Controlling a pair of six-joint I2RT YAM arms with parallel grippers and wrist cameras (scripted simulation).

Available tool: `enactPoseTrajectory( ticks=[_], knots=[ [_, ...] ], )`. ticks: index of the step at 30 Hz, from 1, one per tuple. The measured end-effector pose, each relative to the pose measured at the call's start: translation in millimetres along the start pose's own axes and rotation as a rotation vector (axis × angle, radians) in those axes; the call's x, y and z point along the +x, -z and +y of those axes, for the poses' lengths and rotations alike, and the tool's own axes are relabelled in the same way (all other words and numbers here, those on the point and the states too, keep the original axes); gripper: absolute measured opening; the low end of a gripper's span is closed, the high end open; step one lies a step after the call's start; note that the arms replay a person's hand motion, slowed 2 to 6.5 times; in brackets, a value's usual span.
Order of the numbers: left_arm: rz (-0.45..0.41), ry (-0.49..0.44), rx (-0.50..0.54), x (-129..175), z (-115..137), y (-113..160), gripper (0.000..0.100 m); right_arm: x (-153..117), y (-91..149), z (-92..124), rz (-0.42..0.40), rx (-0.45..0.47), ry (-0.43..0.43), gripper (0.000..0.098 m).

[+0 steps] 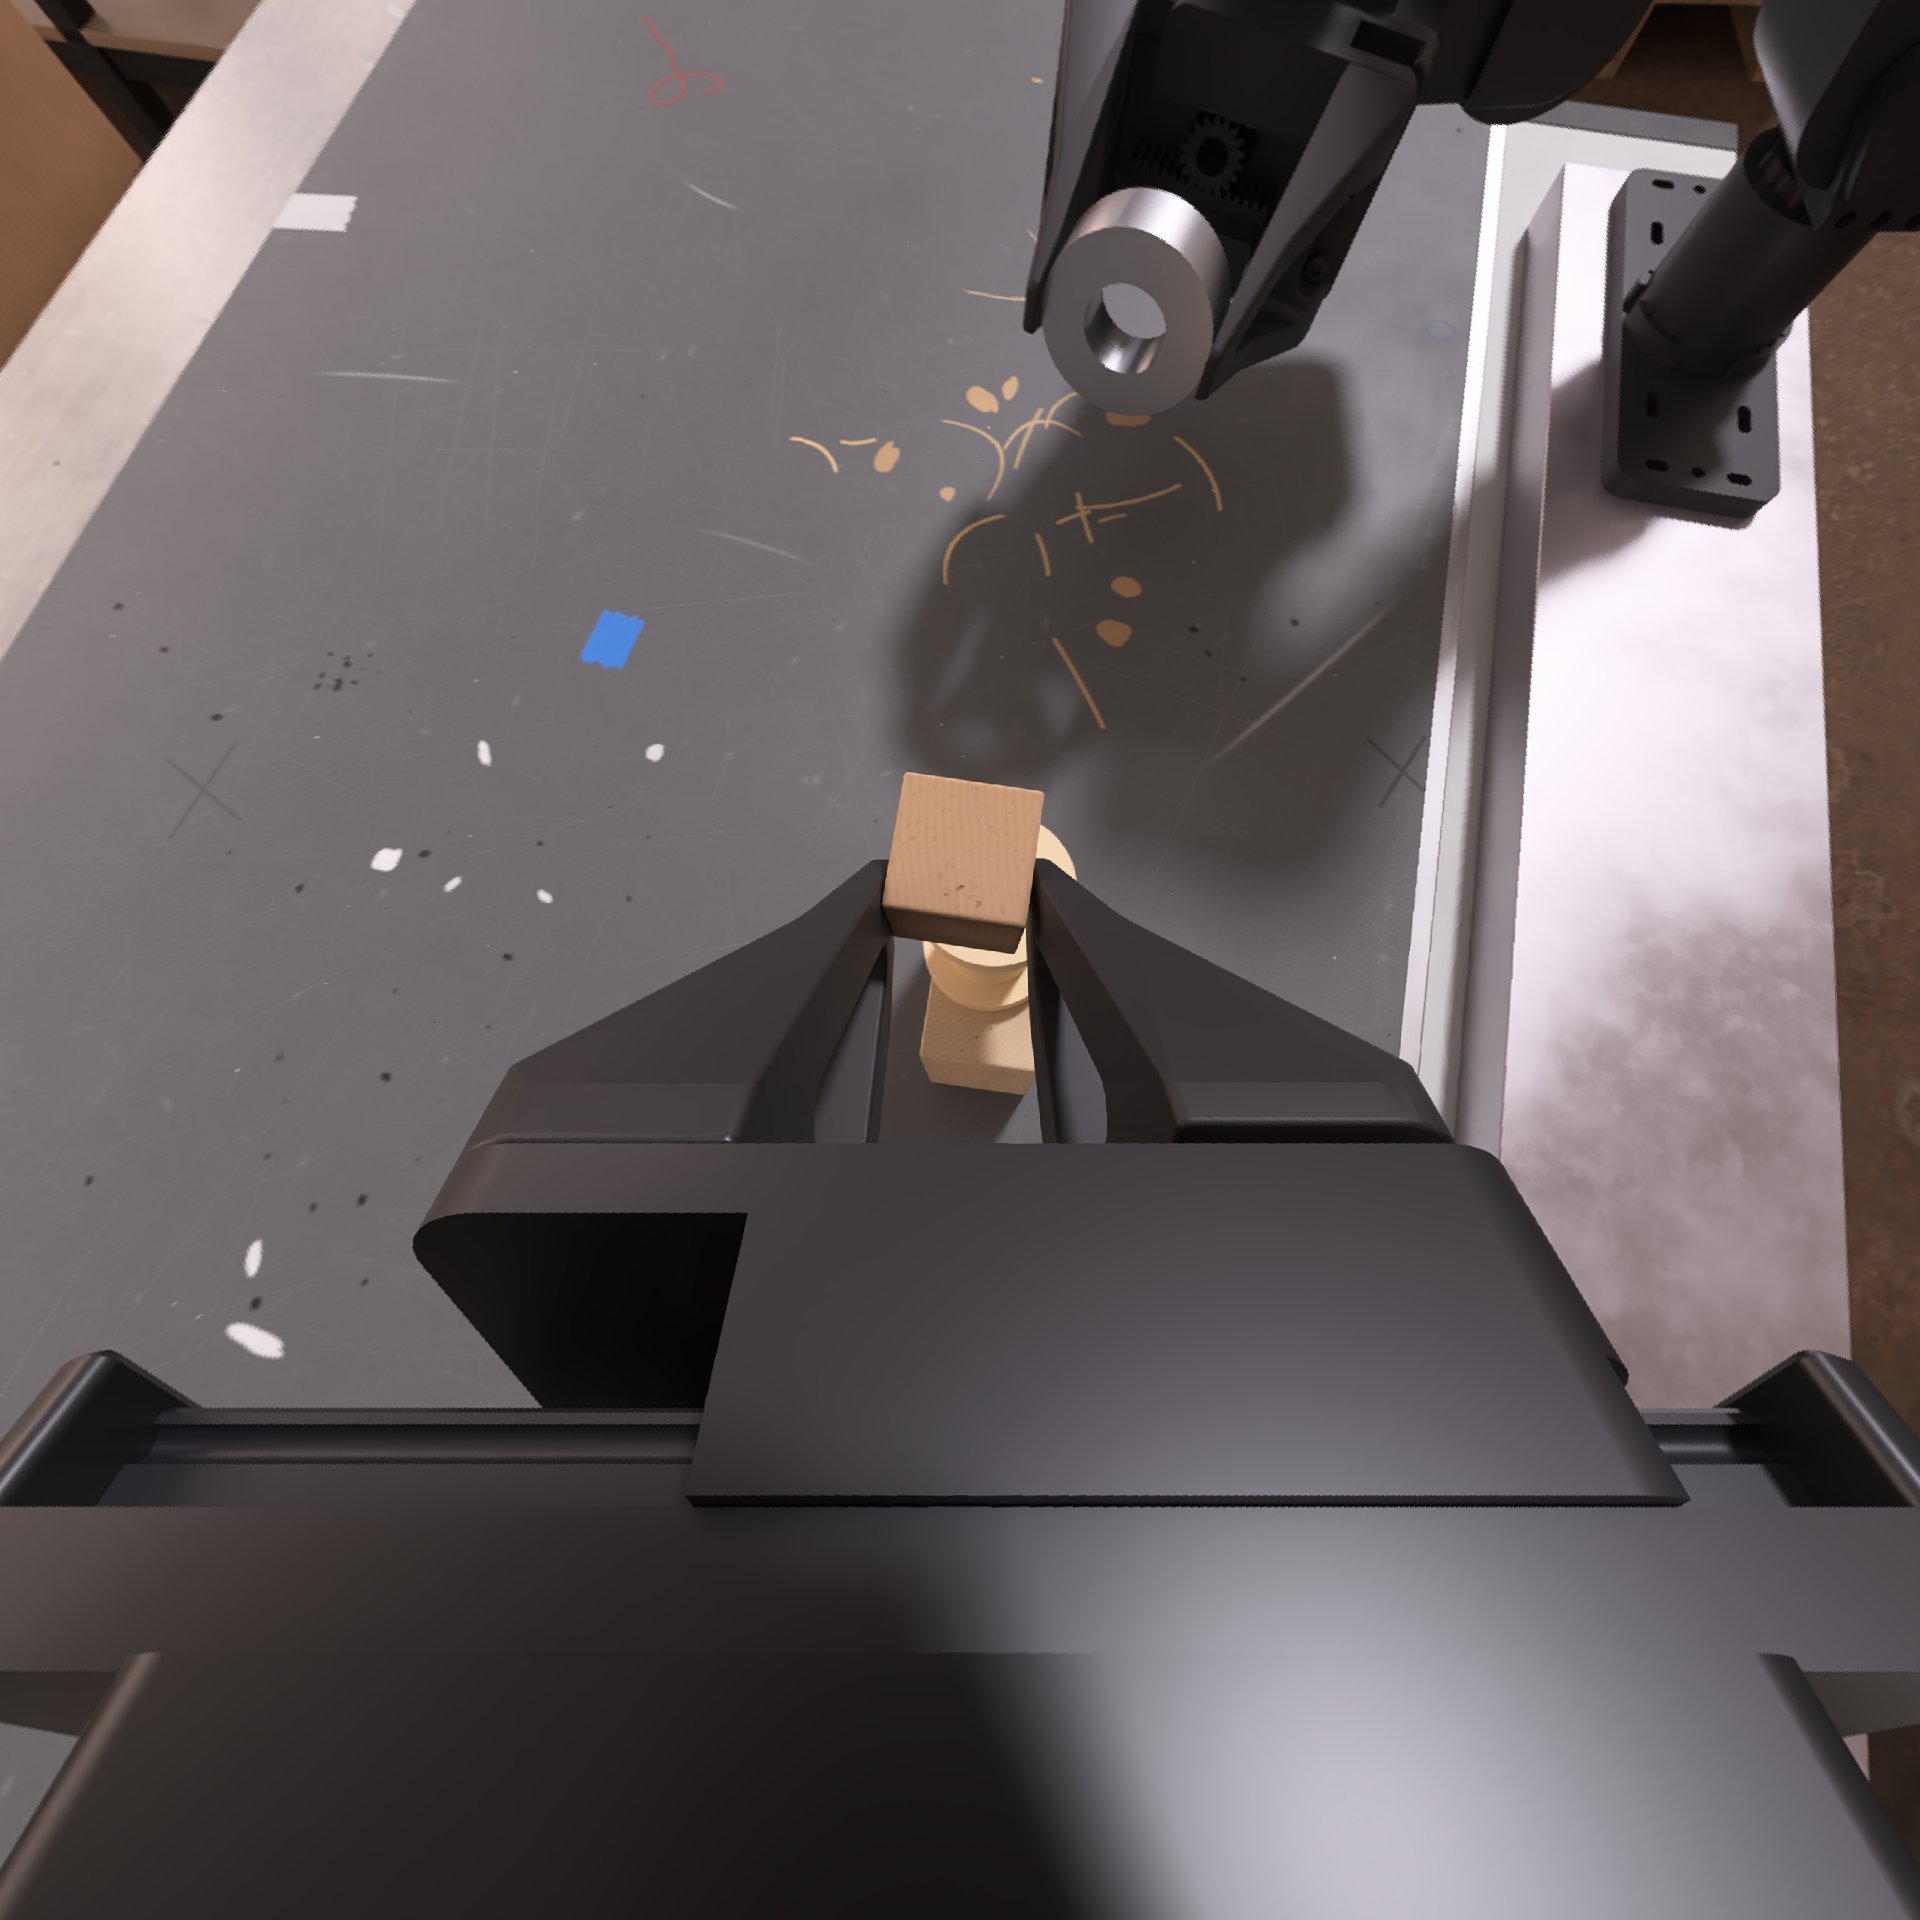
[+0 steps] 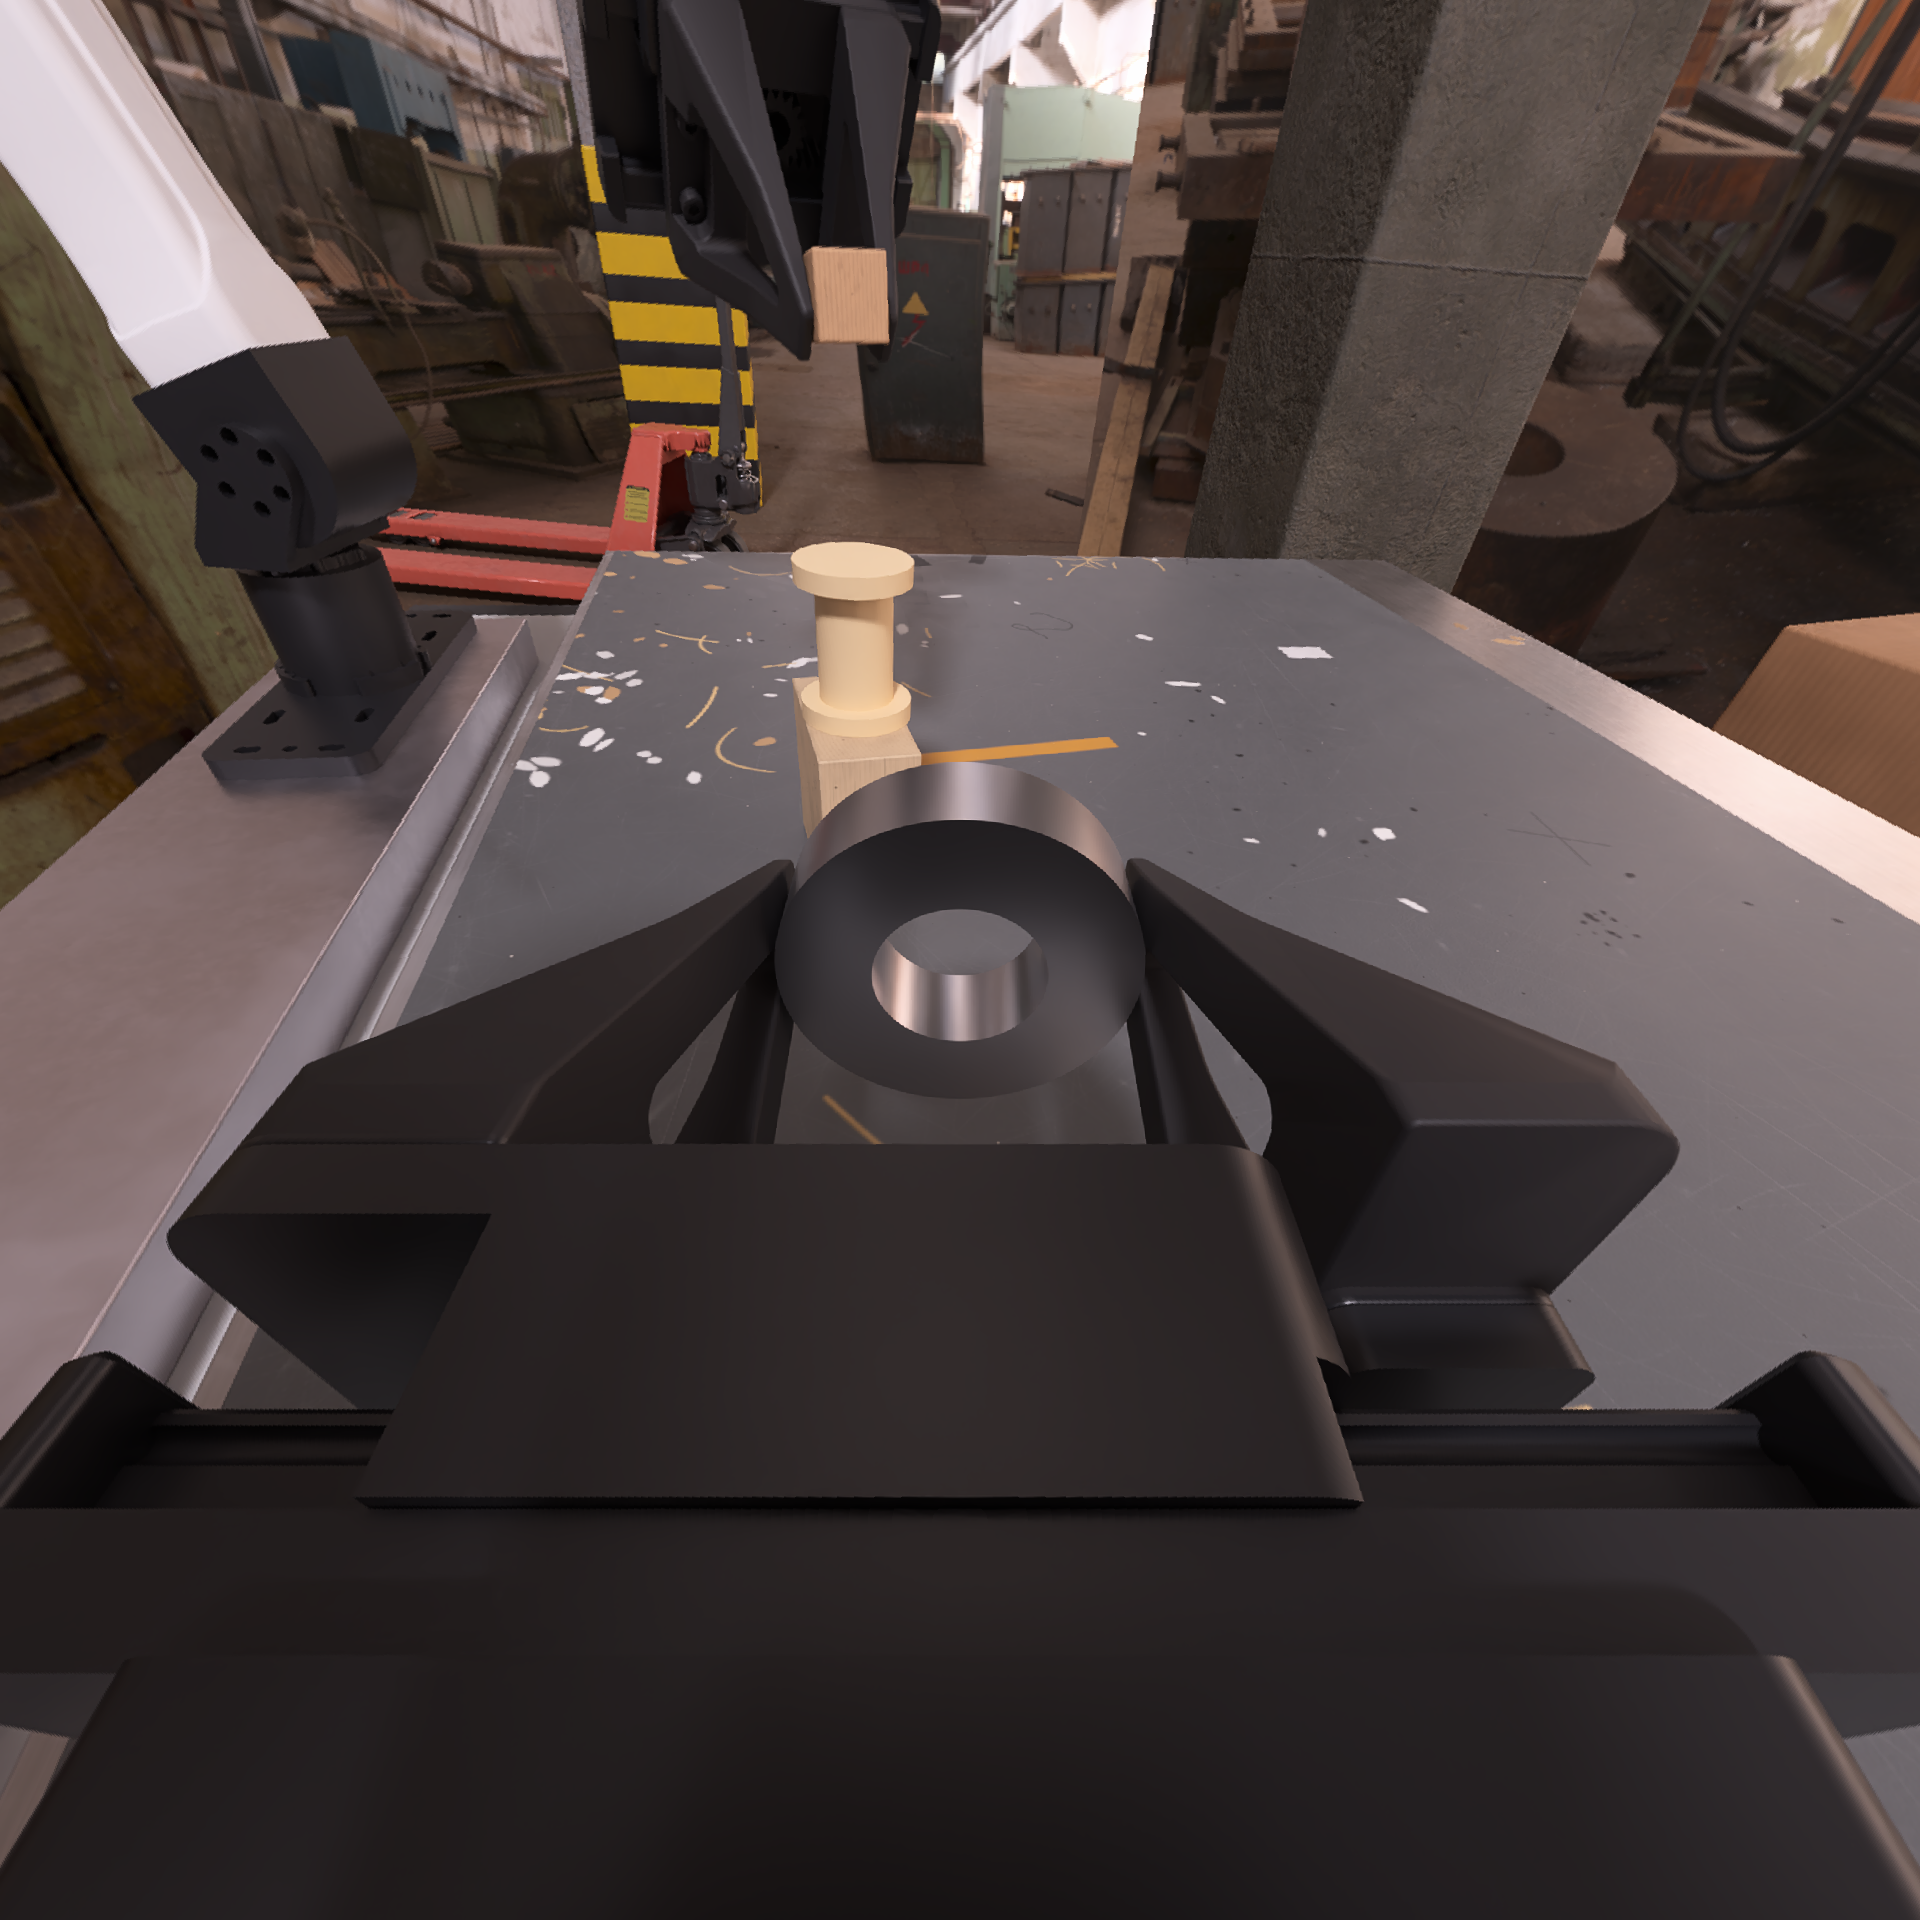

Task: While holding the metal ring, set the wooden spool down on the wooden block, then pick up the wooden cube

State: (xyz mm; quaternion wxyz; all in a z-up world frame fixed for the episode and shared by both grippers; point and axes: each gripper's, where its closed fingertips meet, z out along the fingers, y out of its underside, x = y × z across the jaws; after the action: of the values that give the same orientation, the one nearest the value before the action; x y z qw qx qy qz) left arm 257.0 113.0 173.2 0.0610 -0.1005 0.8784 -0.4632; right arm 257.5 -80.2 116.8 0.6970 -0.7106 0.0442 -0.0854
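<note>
My left gripper (image 1: 961, 883) is shut on the wooden cube (image 1: 964, 860) and holds it in the air above the spool. The pale wooden spool (image 1: 982, 971) stands upright on the wooden block (image 1: 971, 1049) on the dark table. In the right wrist view the spool (image 2: 852, 634) sits on the block (image 2: 847, 769), and the left gripper (image 2: 821, 301) hangs high above with the cube (image 2: 847, 294). My right gripper (image 2: 961, 883) is shut on the metal ring (image 2: 961, 935), held above the table. It also shows in the left wrist view (image 1: 1127, 343) with the ring (image 1: 1127, 307).
The dark scratched table (image 1: 520, 623) has paint flecks and a blue tape patch (image 1: 611, 638). A metal strip (image 1: 1662, 831) carries an arm base (image 1: 1694, 343). Another arm base (image 2: 312, 623) stands at the left. A cardboard box (image 2: 1839, 707) sits off the right edge.
</note>
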Motion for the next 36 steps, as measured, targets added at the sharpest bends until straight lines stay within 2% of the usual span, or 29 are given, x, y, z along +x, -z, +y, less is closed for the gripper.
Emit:
enactPoseTrajectory(
  ticks=[14,36],
  knots=[
    [0.048,-0.015,-0.033,9.7,9.2,-22.7,0.022,0.0,0.0,-0.1,0.000,0.001,-0.001,0.0519],
    [0.066,-0.023,-0.075,8.9,15.4,-35.6,0.022,0.0,0.0,-0.1,0.000,0.001,-0.001,0.0519]
  ],
)
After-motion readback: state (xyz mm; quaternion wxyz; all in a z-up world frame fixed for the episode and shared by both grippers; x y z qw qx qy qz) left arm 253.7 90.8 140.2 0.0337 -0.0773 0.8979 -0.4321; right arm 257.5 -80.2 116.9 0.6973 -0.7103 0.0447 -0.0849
